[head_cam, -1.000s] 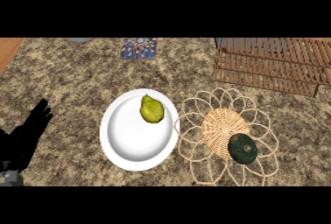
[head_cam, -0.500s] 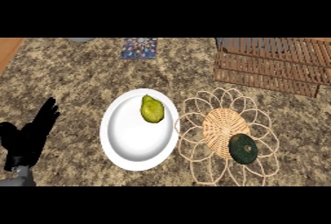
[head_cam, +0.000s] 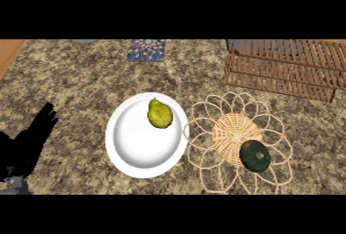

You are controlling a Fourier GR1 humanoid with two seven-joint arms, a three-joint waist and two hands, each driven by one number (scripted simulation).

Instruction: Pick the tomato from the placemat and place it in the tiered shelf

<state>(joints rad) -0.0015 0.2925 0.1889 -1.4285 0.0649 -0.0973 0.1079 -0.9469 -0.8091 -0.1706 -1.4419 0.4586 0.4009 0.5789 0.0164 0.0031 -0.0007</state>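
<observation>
The left hand (head_cam: 30,141) shows at the lower left edge of the view. It is black, and its fingers are straight and point up and away. It holds nothing, and it touches none of the things. The right hand does not show at all.

The bench (head_cam: 81,82) is brown and speckled like stone. Just to the right of the hand, with a strip of bare bench between, sits a white plate (head_cam: 138,151). A yellow-green pear (head_cam: 160,114) lies on the plate, on its far right part, away from the hand.

Past the plate, still farther right of the hand, lies a woven placemat (head_cam: 270,132) with loops all round, like flower petals. Its left loops touch the plate's right rim. On the near right part of the mat's middle lies a dark green round thing (head_cam: 255,156). This is the only thing on the placemat, so it is the tomato in the task, though it looks dark green. It is well apart from the hand, with the plate between them.

Far off to the right, at the back of the bench, stands the brown tiered shelf (head_cam: 290,68) made of wooden slats. Straight ahead and a bit right of the hand, at the far edge, lies a small blue patterned square (head_cam: 147,50).
</observation>
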